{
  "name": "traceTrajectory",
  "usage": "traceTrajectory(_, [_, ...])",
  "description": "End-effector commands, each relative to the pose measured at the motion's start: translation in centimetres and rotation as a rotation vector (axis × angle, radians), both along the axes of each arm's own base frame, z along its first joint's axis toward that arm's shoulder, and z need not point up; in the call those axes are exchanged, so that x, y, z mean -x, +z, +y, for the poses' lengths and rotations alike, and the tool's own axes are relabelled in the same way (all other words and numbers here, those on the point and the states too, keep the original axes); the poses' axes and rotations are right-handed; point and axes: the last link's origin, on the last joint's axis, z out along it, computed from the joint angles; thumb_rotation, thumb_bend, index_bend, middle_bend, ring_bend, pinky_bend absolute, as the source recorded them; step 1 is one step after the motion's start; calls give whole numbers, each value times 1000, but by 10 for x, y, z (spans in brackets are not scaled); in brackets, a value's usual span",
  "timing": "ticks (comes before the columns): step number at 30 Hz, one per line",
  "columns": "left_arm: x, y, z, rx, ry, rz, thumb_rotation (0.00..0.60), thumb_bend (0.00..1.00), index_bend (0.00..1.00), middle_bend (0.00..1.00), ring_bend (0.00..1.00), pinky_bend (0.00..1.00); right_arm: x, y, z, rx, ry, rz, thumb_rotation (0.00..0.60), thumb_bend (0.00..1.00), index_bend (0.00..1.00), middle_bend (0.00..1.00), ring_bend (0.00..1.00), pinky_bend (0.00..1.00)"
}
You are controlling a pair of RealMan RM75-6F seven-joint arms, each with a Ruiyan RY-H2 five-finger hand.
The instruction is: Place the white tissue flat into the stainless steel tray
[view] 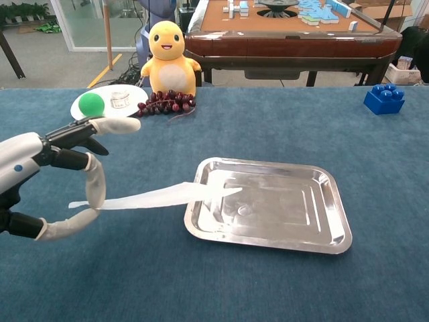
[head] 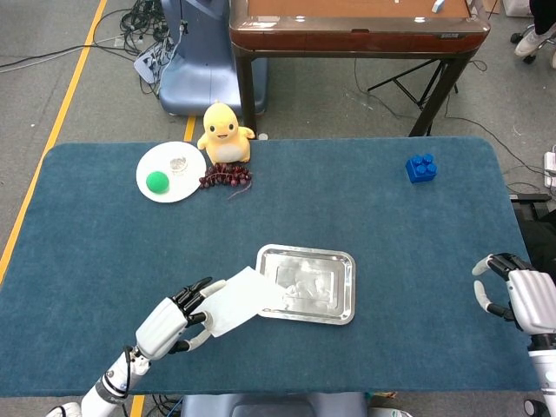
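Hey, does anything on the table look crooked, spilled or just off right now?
Only the white tissue: the left hand holds one end, and the sheet hangs across the near-left rim of the stainless steel tray, part over it and part outside, not flat. Nothing looks spilled or damaged.

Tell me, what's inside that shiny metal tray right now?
Only the far tip of the white tissue, which the left hand holds, reaches over the stainless steel tray. The tray's bare bottom shows otherwise; the patch under the tissue is hidden.
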Motion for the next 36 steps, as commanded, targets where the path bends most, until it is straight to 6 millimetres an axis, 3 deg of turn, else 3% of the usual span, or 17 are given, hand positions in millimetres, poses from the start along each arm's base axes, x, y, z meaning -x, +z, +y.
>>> traceTrajectory(1, [-1, -3, -2, -2, -16, -5, 600, 489, 663, 91, 0, 215, 0, 0, 0, 2, -1, -1, 600, 461, 477, 415, 274, 367])
traceTrajectory(14, [-5, 2, -14, -7, -75, -59, 600, 489, 656, 98, 0, 221, 0, 5, 1, 15, 1, -8, 600, 461, 477, 415, 274, 367])
traceTrajectory(36, [7, -9, 9, 7, -42, 42, 600, 480, 652, 97, 0, 221, 0, 9, 1, 27, 1, -12, 600, 461, 477, 415, 274, 367])
